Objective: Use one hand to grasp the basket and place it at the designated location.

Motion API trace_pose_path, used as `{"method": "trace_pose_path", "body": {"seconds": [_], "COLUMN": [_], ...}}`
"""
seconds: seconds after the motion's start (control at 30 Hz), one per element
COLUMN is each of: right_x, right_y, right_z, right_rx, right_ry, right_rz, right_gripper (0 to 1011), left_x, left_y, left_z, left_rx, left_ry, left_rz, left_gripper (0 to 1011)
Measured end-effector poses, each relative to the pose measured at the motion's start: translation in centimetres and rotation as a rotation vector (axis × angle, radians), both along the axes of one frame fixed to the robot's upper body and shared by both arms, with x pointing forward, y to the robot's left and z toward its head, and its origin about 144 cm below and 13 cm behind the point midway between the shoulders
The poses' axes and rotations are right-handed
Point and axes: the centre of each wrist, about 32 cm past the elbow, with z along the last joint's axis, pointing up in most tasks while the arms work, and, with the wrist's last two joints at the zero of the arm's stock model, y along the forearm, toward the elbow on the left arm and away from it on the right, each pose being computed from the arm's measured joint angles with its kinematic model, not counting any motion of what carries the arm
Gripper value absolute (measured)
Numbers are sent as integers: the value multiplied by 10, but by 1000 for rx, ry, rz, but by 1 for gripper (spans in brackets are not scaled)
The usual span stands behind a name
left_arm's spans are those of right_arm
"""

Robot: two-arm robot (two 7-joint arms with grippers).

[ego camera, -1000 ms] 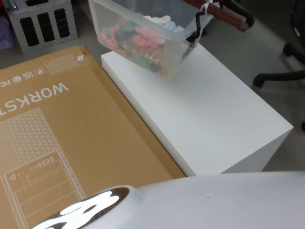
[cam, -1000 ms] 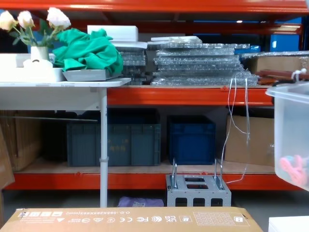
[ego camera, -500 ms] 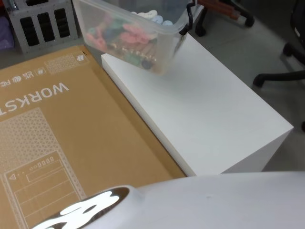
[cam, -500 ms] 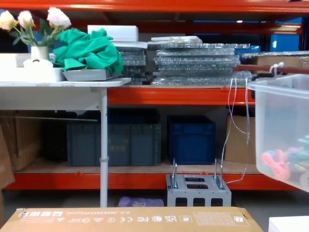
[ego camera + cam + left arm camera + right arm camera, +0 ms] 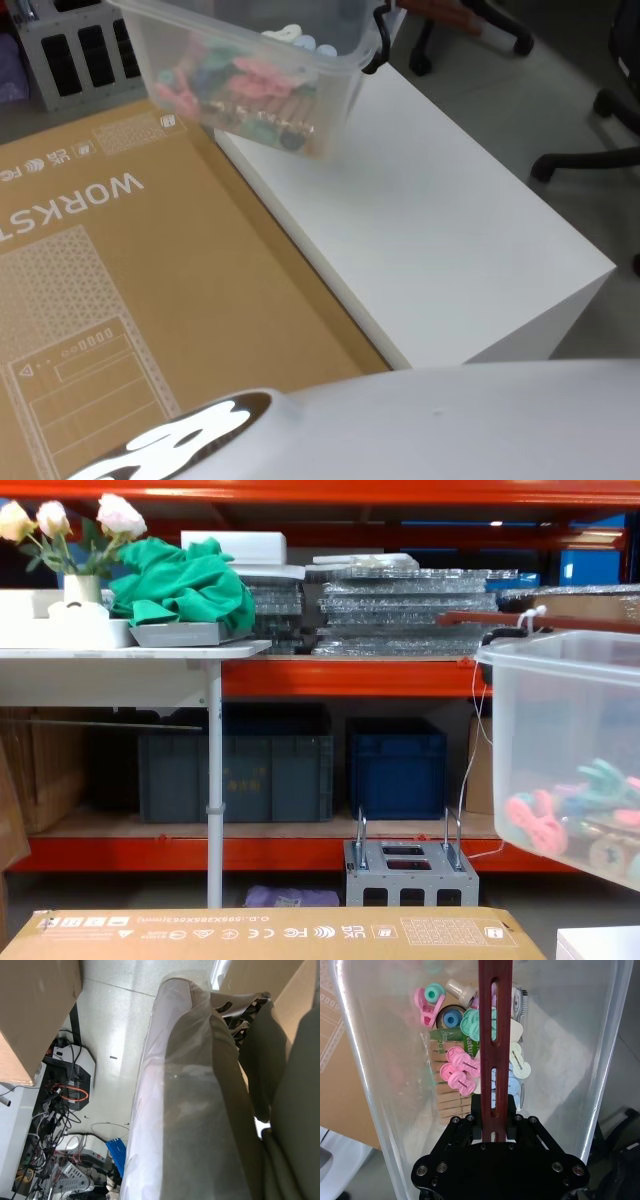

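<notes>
One black right tool (image 5: 494, 1126) pinching slotted red-brown handle bar (image 5: 503, 1025); translucent plastic basket (image 5: 150, 45) hangs tilted.

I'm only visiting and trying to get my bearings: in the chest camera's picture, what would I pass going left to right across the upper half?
Vase of white flowers → green cloth → stack of clear wrapped sheets → basket, carried by its handle in the right gripper.

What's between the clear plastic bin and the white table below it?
Only air: in the chest view the translucent whitish plastic bin, in the right gripper, hangs above the white table.
</notes>
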Motion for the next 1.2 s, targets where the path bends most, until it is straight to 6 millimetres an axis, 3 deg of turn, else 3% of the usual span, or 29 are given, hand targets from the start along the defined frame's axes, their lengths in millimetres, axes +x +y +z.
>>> {"method": "trace_pose_path", "body": {"seconds": [1.2], "right_x": [2], "right_y": [49], "right_z": [4], "right_rx": [-17], "right_ry": [25], "right_rz": [261], "right_gripper": [239], "left_x": [0], "left_y": [0], "left_z": [0], "left_rx": [0], "left_ry": [0], "left_rz": [0], "left_gripper": [0]}}
